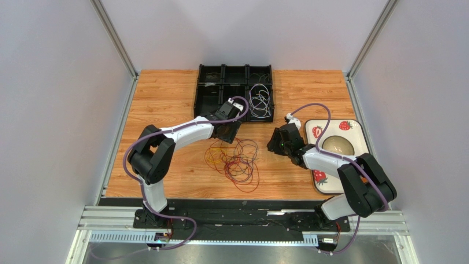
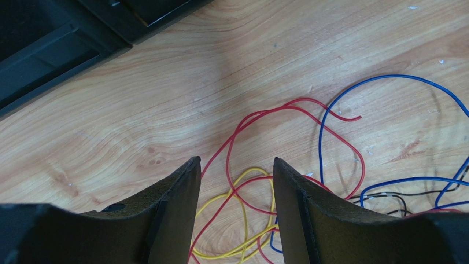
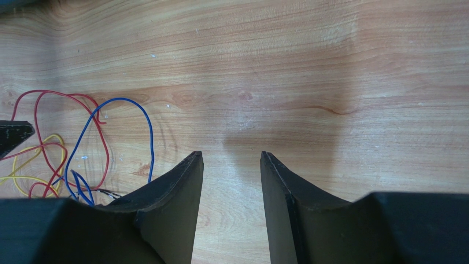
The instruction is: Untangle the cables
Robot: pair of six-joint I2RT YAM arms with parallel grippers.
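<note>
A tangle of thin cables (image 1: 236,160) in red, yellow, blue and dark purple lies on the wooden table, centre front. White cables (image 1: 260,100) lie coiled in a compartment of the black tray (image 1: 205,93). My left gripper (image 1: 227,132) hangs over the tangle's upper left edge, open and empty; in the left wrist view its gap (image 2: 235,165) frames red (image 2: 242,126) and yellow (image 2: 242,250) loops, with a blue cable (image 2: 321,137) to the right. My right gripper (image 1: 273,144) is open and empty over bare wood (image 3: 231,157), right of the tangle (image 3: 60,159).
The black divided tray stands at the back centre. A white strawberry-patterned plate (image 1: 352,129) with a beige bowl (image 1: 338,146) sits at the right, under the right arm. Metal frame rails run along both table sides.
</note>
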